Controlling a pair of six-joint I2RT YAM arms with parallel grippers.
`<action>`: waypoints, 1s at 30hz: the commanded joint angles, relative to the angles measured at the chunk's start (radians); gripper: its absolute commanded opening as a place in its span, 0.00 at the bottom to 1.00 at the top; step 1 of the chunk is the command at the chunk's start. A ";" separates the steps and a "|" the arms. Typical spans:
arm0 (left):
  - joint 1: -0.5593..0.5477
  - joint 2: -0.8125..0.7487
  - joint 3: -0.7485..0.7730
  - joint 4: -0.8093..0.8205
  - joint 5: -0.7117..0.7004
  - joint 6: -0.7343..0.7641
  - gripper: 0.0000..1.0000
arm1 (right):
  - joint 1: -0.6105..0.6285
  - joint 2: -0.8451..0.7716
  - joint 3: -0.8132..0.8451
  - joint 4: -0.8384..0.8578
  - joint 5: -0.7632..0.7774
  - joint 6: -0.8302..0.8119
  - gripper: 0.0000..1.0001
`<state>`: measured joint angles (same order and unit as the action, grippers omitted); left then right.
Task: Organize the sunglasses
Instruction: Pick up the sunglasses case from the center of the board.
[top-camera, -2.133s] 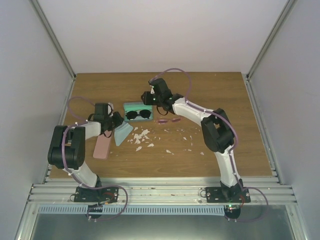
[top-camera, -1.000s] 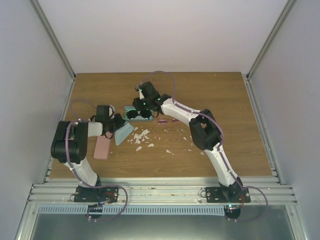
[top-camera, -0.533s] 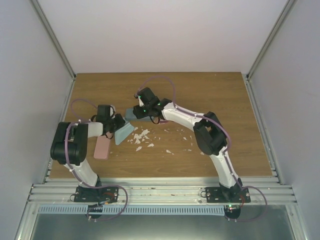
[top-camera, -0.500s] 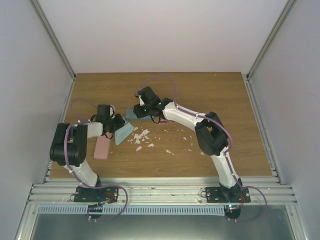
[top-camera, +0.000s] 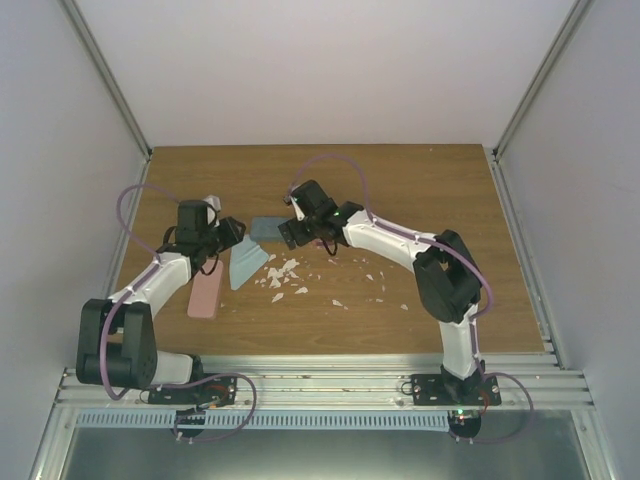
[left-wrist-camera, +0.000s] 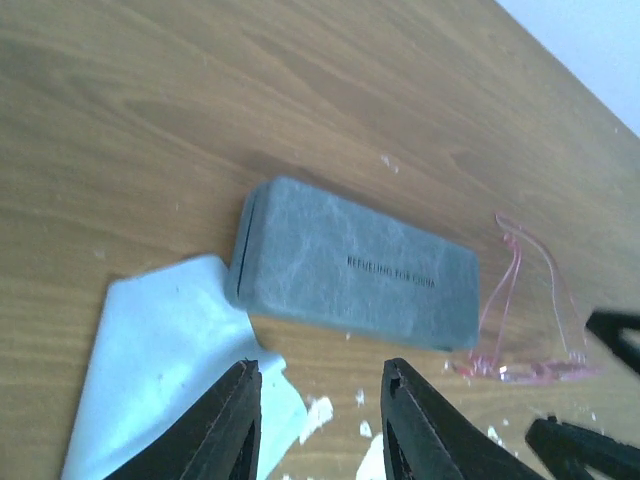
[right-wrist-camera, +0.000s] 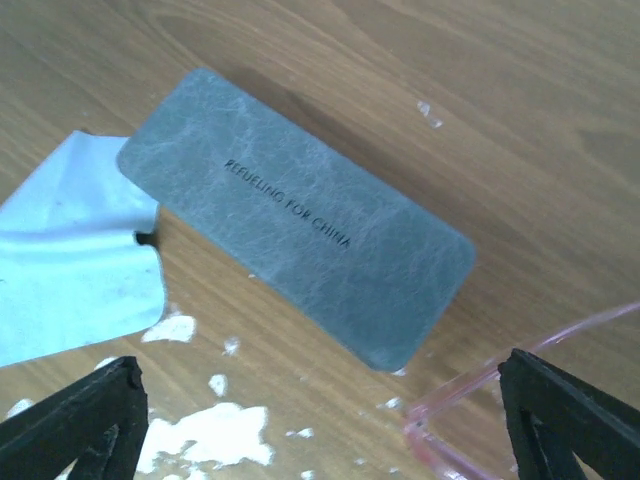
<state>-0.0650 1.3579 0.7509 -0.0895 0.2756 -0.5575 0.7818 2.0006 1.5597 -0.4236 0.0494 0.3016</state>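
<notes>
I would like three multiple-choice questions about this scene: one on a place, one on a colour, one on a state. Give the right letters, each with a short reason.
1. Where do the pink sunglasses lie?
A. on the table beside the grey case
B. on top of the grey case
C. on the cloth

2. What colour is the cloth?
A. yellow
B. red
C. light blue

3. The grey case is:
A. open
B. closed
C. standing on end

Answers: 1 A, they rest on the wood at the case's end; 2 C, it looks pale blue in both wrist views; 3 B, its lid is down and it lies flat.
</notes>
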 joint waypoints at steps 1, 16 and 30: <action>-0.010 -0.043 -0.047 -0.028 0.106 0.007 0.36 | -0.030 0.069 0.068 -0.037 0.040 -0.299 0.99; -0.022 -0.120 -0.066 -0.084 0.140 0.023 0.40 | -0.111 0.371 0.371 -0.102 -0.167 -0.652 1.00; -0.025 -0.100 -0.047 -0.092 0.135 0.036 0.40 | -0.115 0.448 0.480 -0.254 -0.364 -0.760 0.96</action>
<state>-0.0826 1.2556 0.6880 -0.1944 0.4038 -0.5385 0.6674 2.4214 1.9888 -0.6098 -0.2203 -0.4187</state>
